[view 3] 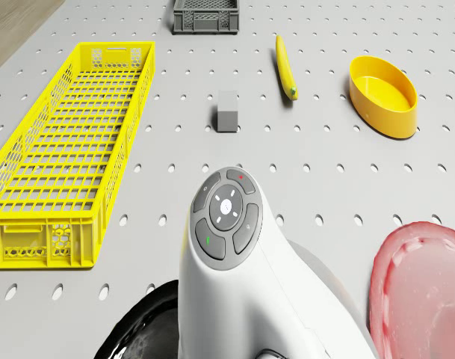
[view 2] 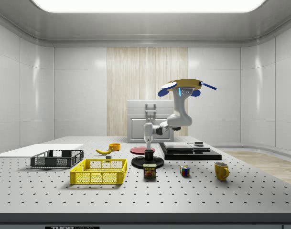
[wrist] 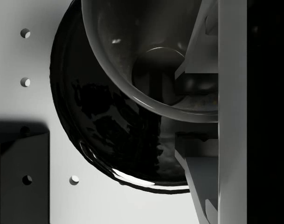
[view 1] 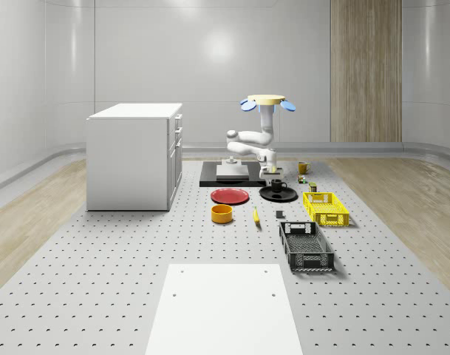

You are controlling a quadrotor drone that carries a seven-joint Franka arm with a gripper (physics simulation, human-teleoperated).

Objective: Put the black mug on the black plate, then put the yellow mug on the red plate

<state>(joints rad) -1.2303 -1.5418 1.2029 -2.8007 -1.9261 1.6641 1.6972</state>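
Black mug (wrist: 151, 56) on black plate (wrist: 109, 135), claw (wrist: 197, 116) open

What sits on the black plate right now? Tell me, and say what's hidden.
The black mug stands on the black plate, with the gripper at its rim and the drone hovering above. The mug covers the plate's middle; its shiny rim is bare.

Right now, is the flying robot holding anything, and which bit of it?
No. The gripper is open around the black mug's rim, one finger inside the cup. The mug sits over the black plate.
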